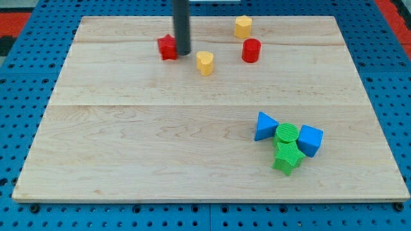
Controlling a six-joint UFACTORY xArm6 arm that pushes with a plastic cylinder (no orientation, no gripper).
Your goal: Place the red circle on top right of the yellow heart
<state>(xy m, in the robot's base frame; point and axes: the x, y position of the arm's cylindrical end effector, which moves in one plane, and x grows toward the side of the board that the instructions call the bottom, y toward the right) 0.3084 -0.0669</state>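
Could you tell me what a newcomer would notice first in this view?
Probably the straight dark rod at the view's top, my tip beside a red star-like block. Next, a tight cluster at lower right: two blue blocks flanking a green round block and a green star block.

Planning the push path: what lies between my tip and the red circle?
In the camera view, the yellow heart lies roughly between my tip and the red circle, slightly toward the view's bottom.

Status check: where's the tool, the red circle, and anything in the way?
My tip beside red star, upper left. Red circle already up-right of yellow heart, apart. Yellow hexagon above circle.
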